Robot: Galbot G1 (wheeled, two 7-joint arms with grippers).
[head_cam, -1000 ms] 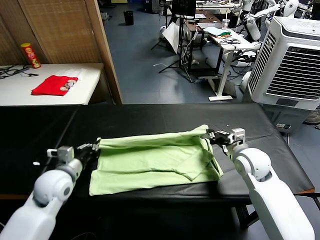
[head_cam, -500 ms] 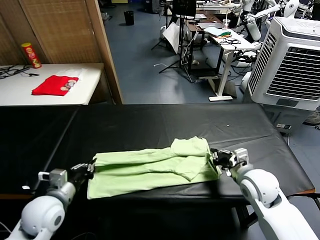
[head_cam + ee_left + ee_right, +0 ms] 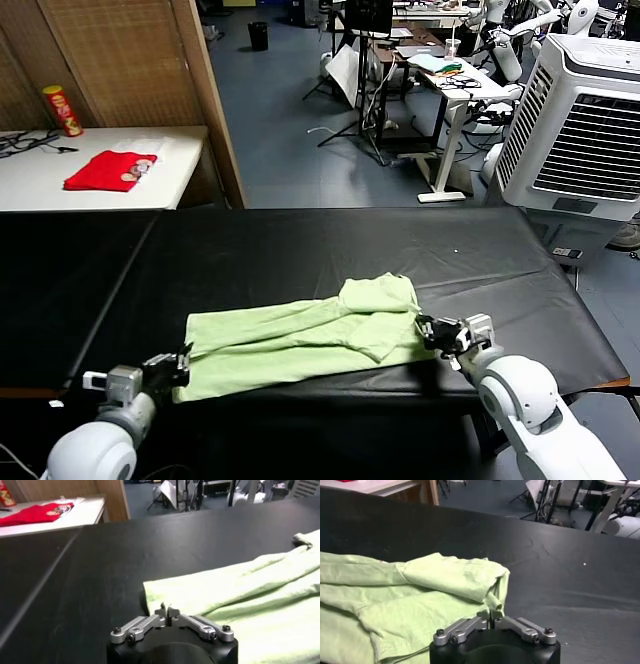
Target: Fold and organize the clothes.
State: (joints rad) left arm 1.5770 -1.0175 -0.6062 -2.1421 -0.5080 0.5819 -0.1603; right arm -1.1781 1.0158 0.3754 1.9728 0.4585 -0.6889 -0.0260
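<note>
The green T-shirt (image 3: pixel 305 340) lay folded lengthwise across the black worktop (image 3: pixel 300 245), my left hand (image 3: pixel 168 368) and right hand (image 3: pixel 437 333) at opposite ends; grips I couldn't tell.

black table (image 3: pixel 300 240), green T-shirt (image 3: pixel 300 335) (folded)

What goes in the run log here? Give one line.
T-shirt: folded lengthwise on black table | left gripper: at shirt's left end | right gripper: at shirt's right end | step: fold laid down
</note>
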